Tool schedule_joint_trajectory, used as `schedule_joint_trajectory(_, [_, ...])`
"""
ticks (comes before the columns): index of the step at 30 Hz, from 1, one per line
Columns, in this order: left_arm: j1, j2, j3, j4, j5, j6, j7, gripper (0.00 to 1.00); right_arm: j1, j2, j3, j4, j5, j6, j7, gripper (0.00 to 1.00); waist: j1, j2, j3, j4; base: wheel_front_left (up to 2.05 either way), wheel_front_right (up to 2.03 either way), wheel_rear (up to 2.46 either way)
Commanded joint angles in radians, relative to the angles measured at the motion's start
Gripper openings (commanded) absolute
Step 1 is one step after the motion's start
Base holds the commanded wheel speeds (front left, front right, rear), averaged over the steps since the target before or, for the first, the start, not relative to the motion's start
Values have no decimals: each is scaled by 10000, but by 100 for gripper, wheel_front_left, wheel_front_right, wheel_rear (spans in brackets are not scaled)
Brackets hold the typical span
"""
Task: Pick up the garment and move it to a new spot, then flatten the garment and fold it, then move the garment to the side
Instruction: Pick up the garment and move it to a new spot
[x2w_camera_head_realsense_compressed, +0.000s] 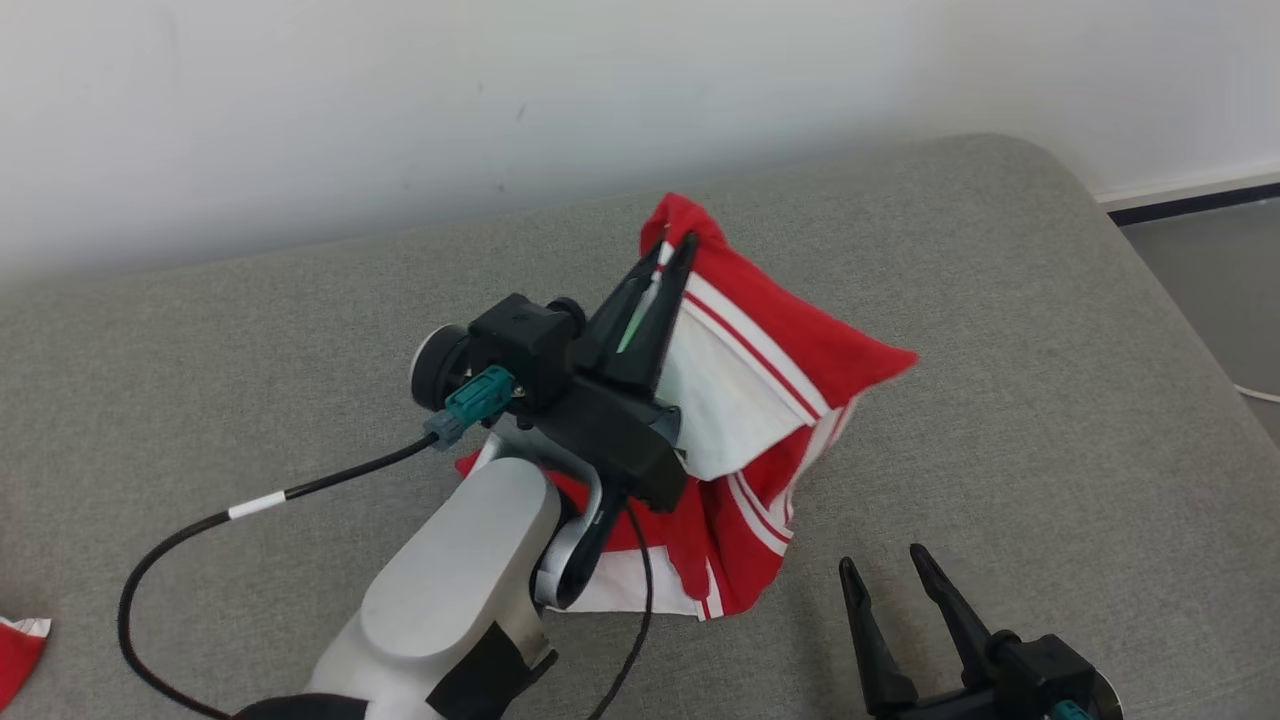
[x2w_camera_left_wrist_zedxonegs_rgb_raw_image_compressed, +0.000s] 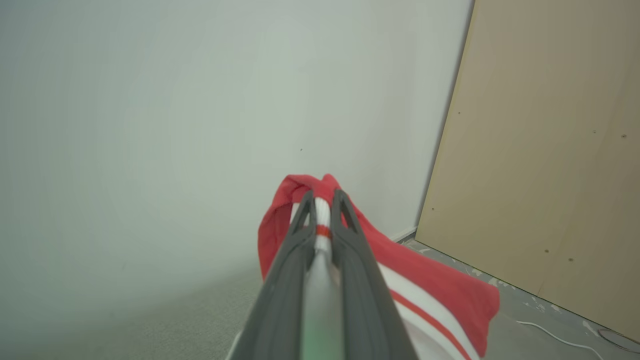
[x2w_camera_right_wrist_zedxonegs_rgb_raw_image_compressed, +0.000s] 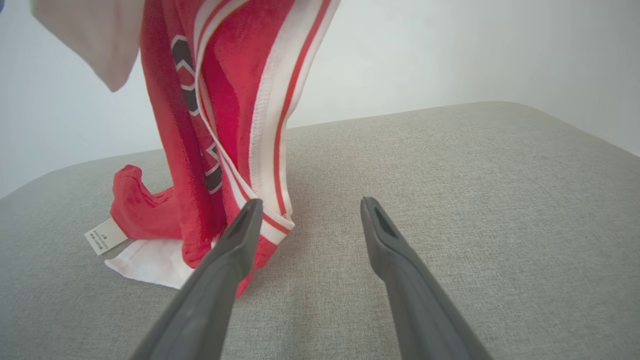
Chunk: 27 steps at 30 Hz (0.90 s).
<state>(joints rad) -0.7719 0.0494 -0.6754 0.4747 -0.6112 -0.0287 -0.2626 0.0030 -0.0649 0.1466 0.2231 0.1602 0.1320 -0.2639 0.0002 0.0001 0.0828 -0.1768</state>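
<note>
1. While the left gripper (x2w_camera_head_realsense_compressed: 676, 248) pinches a bunched edge of the garment (x2w_camera_head_realsense_compressed: 760, 340), the cloth hangs below its tips, its hem resting on the grey cushion (x2w_camera_head_realsense_compressed: 1050, 300).
2. Right gripper (x2w_camera_head_realsense_compressed: 883, 558): jaws wide apart, empty, just beside the hanging hem.
3. Risk: the narrow pinch may slip, dropping the garment in a heap.
4. Room: pale wall (x2w_camera_head_realsense_compressed: 400, 90) beyond the tips.
</note>
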Motion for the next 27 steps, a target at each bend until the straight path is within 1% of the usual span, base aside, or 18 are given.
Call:
schedule_joint_trajectory(1, [253, 22, 307, 337, 358, 120, -34, 0, -17, 20, -72, -31, -47, -25, -8, 100, -2, -1, 93, 23, 0, 0, 0])
schedule_joint_trajectory(4, [707, 44, 893, 952, 842, 246, -34, 0, 51, 28, -211, -55, -56, -25, -8, 100, -2, -1, 42, 176, 0, 0, 0])
schedule_joint_trajectory(5, [885, 65, 1086, 1097, 989, 275, -34, 13, 62, 29, -235, -54, -66, -23, -8, 100, -2, -1, 6, 215, 0, 0, 0])
schedule_joint_trajectory(6, [1093, 110, 1333, 1187, 1129, 299, -34, 76, 75, 31, -254, -56, -77, -25, -8, 100, -2, -1, -40, 259, 0, 0, 0])
schedule_joint_trajectory(7, [1365, 160, 1575, 1292, 1190, 314, -34, 100, 82, 35, -265, -52, -77, -25, -8, 100, -2, -1, -93, 294, 0, 0, 0])
schedule_joint_trajectory(9, [1964, 298, 2078, 1401, 1436, 348, -34, 100, 95, 40, -274, -62, -76, -25, -8, 100, -2, -1, -211, 359, 0, 0, 0])
schedule_joint_trajectory(10, [1964, 298, 2078, 1401, 1436, 348, -34, 100, 95, 40, -274, -62, -76, -25, -8, 100, -2, -1, -211, 359, 0, 0, 0])
schedule_joint_trajectory(13, [3010, 502, 2894, 1338, 1719, 398, -34, 100, 187, 55, -291, -65, -68, -25, -8, 100, -2, -1, -439, 453, 0, 0, 0])
schedule_joint_trajectory(15, [3698, 703, 3329, 1128, 2039, 429, -34, 100, 251, 61, -355, -95, -86, -25, -8, 100, -2, -1, -559, 558, 0, 0, 0])
schedule_joint_trajectory(20, [5403, 961, 4452, 231, 2803, 502, -34, 100, 551, 81, -663, -182, -192, -25, -8, 100, -2, -1, -856, 970, 0, 0, 0])
schedule_joint_trajectory(24, [6714, 936, 5349, -706, 3413, 540, -34, 100, 658, 94, -830, -205, -185, -25, -8, 100, -2, -1, -1091, 1305, 0, 0, 0])
schedule_joint_trajectory(27, [7622, 836, 5822, -1263, 3850, 496, -36, 100, 819, 119, -909, -226, -159, -25, -8, 100, -2, -1, -1252, 1581, 0, 0, 0])
